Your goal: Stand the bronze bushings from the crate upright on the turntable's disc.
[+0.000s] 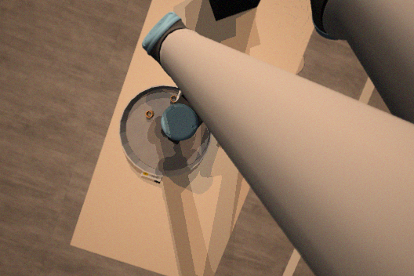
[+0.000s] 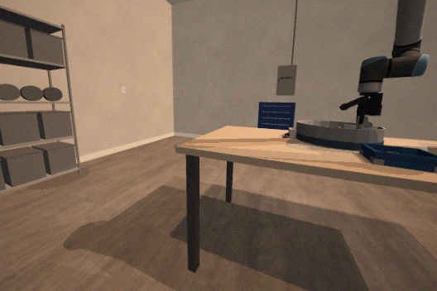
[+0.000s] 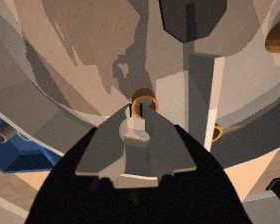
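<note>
Gripper (image 2: 359, 126) (image 3: 135, 104): barely open; grip on bushing unclear
Short bronze metal bushing (image 3: 145, 94): at fingertips, frame centre
Blue plastic crate (image 2: 398, 158) (image 3: 22, 154): left edge, wrist view

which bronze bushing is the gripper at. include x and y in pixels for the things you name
Find the round grey turntable (image 1: 123, 114) (image 2: 327, 132) (image 3: 21, 95). On its disc (image 1: 145, 142) (image 3: 81, 50), pick the bronze bushing (image 3: 144, 93) at the gripper's (image 2: 360, 127) (image 3: 136, 106) fingertips in the wrist view. The other two visible bronze ones (image 1: 147, 114) (image 1: 171, 99) (image 3: 278, 44) (image 3: 220, 132) are across the divider (image 1: 179, 96) (image 3: 216, 100).
</note>
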